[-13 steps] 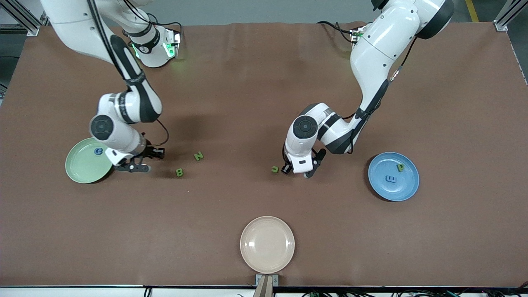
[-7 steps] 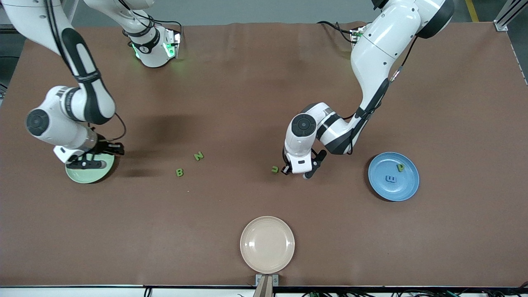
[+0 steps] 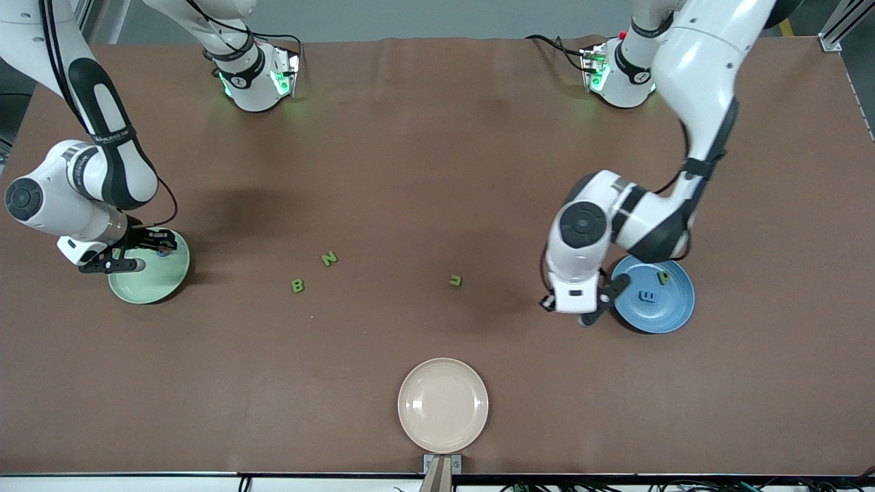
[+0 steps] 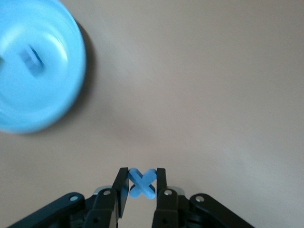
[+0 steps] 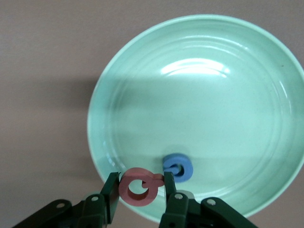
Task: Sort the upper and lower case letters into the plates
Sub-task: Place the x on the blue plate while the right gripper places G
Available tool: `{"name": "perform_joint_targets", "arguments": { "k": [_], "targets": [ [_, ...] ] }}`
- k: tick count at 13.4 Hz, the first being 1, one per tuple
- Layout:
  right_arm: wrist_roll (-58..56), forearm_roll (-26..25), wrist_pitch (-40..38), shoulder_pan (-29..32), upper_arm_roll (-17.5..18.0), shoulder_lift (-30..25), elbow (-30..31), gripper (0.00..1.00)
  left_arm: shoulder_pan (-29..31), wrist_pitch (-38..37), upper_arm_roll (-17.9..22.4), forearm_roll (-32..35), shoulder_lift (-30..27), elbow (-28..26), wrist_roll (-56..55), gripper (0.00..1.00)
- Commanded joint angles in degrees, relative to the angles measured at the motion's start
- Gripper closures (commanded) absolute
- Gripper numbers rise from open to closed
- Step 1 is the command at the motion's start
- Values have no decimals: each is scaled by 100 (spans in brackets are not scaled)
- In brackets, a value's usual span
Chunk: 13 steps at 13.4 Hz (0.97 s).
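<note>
The right gripper (image 5: 141, 189) hangs over the rim of the pale green plate (image 3: 164, 283) at the right arm's end of the surface, its jaws closed on a red round letter (image 5: 139, 187); a blue round letter (image 5: 177, 167) lies in that plate just below it. The left gripper (image 4: 142, 183) is over the brown surface (image 3: 437, 171) just beside the blue plate (image 3: 673, 314), jaws clamped on a blue letter x (image 4: 142, 182). The blue plate, at the left arm's end, holds a green P (image 3: 663, 277) and a blue E (image 3: 647, 296). On the bare surface between the two plates lie a green N (image 3: 329, 259), a green B (image 3: 297, 285) and a green u (image 3: 455, 280). A beige plate (image 3: 443, 404) sits nearest the front camera.
</note>
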<state>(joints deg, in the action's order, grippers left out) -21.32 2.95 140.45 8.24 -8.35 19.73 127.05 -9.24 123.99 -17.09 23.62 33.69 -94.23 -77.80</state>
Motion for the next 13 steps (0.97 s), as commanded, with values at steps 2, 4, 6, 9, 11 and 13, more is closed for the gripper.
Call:
{"name": "perform_joint_targets", "arguments": {
  "k": [2,4,6,9,11,13],
  "targets": [
    [-48,-93,185,143,114,232,-66,75,992,90,-58,99,-477,-911,1395,99],
    [-48,-93,368,126,114,329,-75,74,1406,177,-66,99,-434,-1061,1811,90],
    [-48,-93,405,126,114,382,-83,71,1565,187,-66,99,-416,-1132,1821,21],
    [-30,-93,308,82,114,356,-188,21,1531,134,-101,12,-468,-1062,1716,0],
    [-13,-93,-189,-23,141,216,-416,7,1478,108,-573,-215,-425,-843,1236,0],
    [22,-93,-1304,-312,149,189,-1047,1,1207,108,-909,-296,-224,-528,559,0]
  ]
}}
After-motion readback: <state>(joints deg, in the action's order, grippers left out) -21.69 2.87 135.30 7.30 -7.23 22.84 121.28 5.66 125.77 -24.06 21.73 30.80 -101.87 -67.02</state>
